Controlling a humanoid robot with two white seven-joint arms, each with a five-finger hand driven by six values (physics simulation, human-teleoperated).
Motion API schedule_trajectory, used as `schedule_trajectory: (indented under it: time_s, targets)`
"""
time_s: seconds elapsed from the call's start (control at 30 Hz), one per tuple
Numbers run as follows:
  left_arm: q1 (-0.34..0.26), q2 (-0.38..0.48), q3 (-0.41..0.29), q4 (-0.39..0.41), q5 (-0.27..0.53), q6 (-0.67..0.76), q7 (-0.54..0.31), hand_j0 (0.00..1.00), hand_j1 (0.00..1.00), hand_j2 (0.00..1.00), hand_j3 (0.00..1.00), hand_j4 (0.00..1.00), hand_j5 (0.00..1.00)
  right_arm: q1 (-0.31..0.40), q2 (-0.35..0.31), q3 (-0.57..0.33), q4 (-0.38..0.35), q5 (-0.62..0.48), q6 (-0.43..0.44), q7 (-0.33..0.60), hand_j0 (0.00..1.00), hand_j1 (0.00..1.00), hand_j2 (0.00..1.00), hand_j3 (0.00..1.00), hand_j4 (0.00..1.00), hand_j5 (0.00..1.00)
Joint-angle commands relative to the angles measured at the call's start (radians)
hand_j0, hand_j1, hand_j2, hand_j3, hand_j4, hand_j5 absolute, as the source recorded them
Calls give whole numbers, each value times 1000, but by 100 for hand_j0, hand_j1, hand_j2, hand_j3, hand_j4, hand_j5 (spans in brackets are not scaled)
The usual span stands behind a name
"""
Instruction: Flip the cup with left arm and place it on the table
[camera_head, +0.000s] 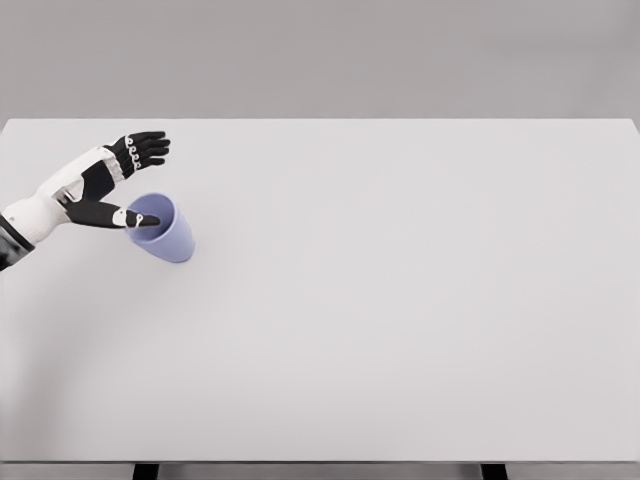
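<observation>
"Where is the cup (163, 229)?"

"At the left of the frame, on the white worktop (400, 300). It leans over, and its open mouth faces the upper left."

"And the left robot hand (120, 185)?"

"Right by the cup. Its fingers (145, 149) are spread apart above the rim, and its thumb (130, 217) pokes across the mouth. It is not squeezing the cup."

"What could go wrong?"

"I think the cup could roll away, since it is round and tipped. If the thumb pushes before the fingers close, the cup may slide off to the lower right. A weak pinch on the thin rim could also let it drop during the flip."

"The other arm?"

"Not in the picture."
</observation>
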Motion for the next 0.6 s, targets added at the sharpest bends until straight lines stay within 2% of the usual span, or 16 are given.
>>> schedule_trajectory:
  time_s: [0.0,0.33,0.47,0.5,0.57]
  targets:
    - [2,1,1,-3,7,0,0,100,100,100,100,100,100,0,0,0,0,0,0,0,100,100,100,100,100,100]
    - [-11,-17,5,-13,13,7,0,100,100,100,100,100,100,0,0,0,0,0,0,0,100,100,100,100,100,100]
    - [-23,-5,7,-66,9,-4,0,100,100,100,100,100,100,0,0,0,0,0,0,0,100,100,100,100,100,100]
    - [-28,14,4,-87,4,-32,0,100,100,100,100,100,100,0,0,0,0,0,0,0,100,100,100,100,100,100]
    - [-35,145,2,-95,1,-99,0,100,100,100,100,100,100,0,0,0,0,0,0,0,100,100,100,100,100,100]
